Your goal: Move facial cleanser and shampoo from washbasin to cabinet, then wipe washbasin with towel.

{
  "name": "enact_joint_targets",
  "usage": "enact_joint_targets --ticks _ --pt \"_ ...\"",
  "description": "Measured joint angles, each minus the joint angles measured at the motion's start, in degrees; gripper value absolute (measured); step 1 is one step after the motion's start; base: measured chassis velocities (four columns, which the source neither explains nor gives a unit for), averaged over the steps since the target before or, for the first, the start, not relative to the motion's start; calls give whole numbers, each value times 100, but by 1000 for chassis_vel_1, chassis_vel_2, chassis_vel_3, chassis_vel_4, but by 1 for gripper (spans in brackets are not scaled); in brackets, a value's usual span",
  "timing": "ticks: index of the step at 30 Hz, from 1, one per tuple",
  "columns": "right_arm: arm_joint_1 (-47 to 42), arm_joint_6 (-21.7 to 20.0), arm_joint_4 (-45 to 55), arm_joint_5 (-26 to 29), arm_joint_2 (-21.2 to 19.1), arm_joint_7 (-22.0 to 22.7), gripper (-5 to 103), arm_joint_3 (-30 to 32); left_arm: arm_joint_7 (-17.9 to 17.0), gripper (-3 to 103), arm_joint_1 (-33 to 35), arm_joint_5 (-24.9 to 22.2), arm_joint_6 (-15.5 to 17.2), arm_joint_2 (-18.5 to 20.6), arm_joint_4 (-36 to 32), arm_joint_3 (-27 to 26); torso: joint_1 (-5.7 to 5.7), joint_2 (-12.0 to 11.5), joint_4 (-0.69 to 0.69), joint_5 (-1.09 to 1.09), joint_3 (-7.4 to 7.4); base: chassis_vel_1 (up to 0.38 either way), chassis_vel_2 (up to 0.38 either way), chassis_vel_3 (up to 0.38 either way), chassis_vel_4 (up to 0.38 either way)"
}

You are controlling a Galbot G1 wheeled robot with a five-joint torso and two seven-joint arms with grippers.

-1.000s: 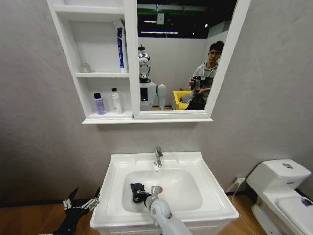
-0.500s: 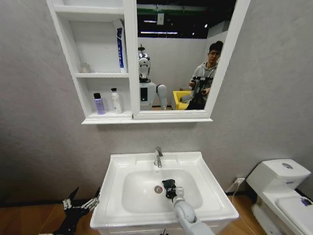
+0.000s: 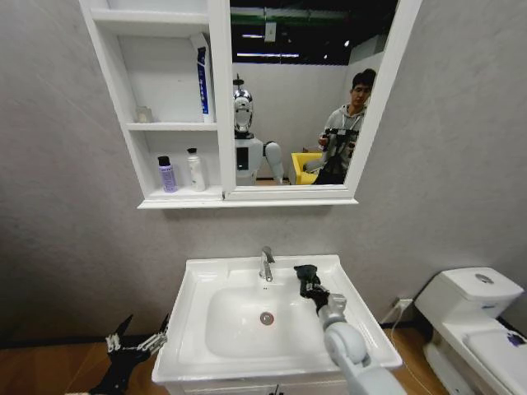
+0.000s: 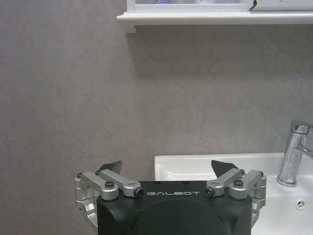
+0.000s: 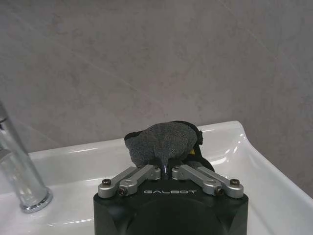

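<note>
The white washbasin [image 3: 202, 284] sits below the cabinet [image 3: 132, 127]. My right gripper [image 3: 310, 284] is shut on the dark grey towel [image 3: 304, 270] and presses it on the basin's back rim, just right of the faucet [image 3: 267, 263]. In the right wrist view the towel [image 5: 164, 139] bunches over the shut gripper [image 5: 166, 165] above the rim [image 5: 230, 132]. A purple bottle [image 3: 167, 174] and a white bottle [image 3: 196, 170] stand on the lowest shelf, and a blue-and-white tube [image 3: 202, 82] stands on the one above. I cannot tell which is the facial cleanser or the shampoo. My left gripper [image 3: 123, 346] hangs open, low, left of the basin.
A white toilet [image 3: 473, 304] stands to the right of the basin. The mirror [image 3: 300, 99] hangs beside the shelves. The left wrist view shows the open left gripper [image 4: 167, 169] facing the grey wall, with the basin corner [image 4: 195, 164] and faucet [image 4: 293, 156] beyond.
My right gripper has swept the towel from the bowl's front left, past the drain, up onto the back right rim. The left arm has not moved.
</note>
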Motion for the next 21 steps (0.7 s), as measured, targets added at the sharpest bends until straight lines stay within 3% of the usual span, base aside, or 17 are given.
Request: enact_joint_targets --ticks 4,12,20,21 --pt "315 -104 -528 416 -218 -124 5 44 0 100 0 0 0 0 0 0 0 0 3 1 0 0 0 0 0" --pt "531 -28 -1207 391 -333 -413 5 71 0 100 0 0 0 0 0 0 0 0 1 0 0 0 0 0 0" --pt "509 470 -1688 -400 -333 -950 5 81 0 100 0 0 -1 0 0 0 0 0 1 0 0 0 0 0 0" --pt "507 540 -1736 -445 -365 -1050 15 84 0 100 0 0 -1 0 0 0 0 0 1 -2 0 0 0 0 0"
